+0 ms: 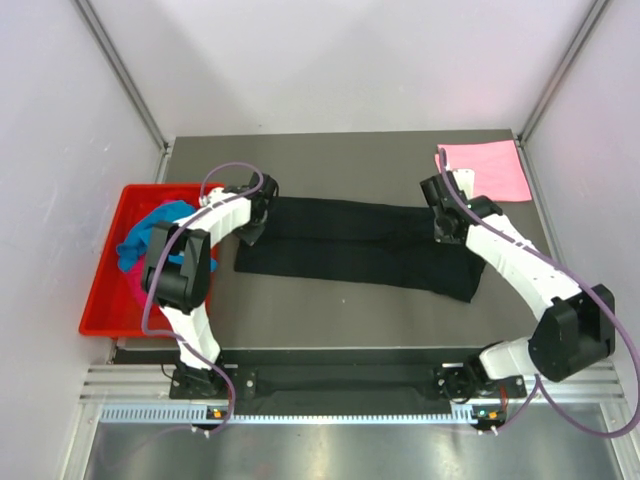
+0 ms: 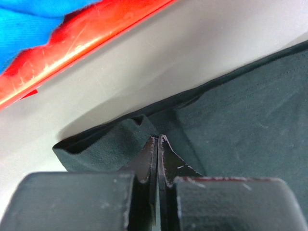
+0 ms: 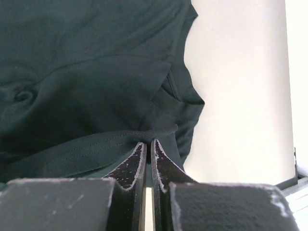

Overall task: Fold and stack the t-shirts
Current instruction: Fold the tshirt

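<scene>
Centre: black shirt (image 1: 360, 245) folded into long band on tabletop (image 1: 350, 320); left jaws clamped on its left end, right jaws on right end; pink shirt (image 1: 487, 170) upper right.

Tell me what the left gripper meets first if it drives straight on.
The black cloth t-shirt: the left gripper is shut on its folded edge. Beyond lies grey tabletop, then probably the wall of the red plastic tray; depth is unclear.

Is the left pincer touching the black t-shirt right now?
Touching. The left wrist view shows the left pincer shut on a bunched edge of the black t-shirt, with cloth puckering at its tips.
</scene>
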You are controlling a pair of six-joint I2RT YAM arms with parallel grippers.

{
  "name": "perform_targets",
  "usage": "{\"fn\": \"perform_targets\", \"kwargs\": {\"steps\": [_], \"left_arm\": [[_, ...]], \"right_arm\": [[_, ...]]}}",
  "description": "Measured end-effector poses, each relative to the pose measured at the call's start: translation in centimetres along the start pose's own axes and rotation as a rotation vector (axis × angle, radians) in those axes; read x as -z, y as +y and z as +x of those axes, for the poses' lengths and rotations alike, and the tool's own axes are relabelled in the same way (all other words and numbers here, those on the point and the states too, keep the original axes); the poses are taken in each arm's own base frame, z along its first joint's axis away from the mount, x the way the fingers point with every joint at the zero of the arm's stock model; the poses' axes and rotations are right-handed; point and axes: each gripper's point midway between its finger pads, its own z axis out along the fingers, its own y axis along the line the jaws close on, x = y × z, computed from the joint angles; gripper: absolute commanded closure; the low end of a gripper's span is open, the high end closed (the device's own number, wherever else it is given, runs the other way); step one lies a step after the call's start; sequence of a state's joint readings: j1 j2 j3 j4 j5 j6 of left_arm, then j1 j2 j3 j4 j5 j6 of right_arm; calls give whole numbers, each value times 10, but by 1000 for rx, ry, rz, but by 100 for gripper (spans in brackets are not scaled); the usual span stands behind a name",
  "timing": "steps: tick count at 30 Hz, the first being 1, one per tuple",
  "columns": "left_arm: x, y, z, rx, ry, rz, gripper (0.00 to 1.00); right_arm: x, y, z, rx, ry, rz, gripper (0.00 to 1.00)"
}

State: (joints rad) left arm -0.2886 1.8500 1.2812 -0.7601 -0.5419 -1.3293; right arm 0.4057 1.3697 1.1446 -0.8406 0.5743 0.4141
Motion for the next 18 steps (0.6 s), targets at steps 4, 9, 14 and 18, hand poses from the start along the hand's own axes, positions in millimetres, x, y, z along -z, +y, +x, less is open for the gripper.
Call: {"fn": "perform_targets", "kwargs": {"steps": [4,9,14,18], "left_arm": [[-2,-1,-1,-1,-4,-9,100],[-5,-2,0,-9,-8,-24,100],[-12,2,4,-20,-8,-48,100],[-15,5,5,-26,-11,-66,100]], "right_arm": [[-6,4,-3,13,3,1,100],[-12,8,-4,27,3,2,100],[-21,12,-4,49,14,17,100],[-27,11,-6,73,16,47,100]]}}
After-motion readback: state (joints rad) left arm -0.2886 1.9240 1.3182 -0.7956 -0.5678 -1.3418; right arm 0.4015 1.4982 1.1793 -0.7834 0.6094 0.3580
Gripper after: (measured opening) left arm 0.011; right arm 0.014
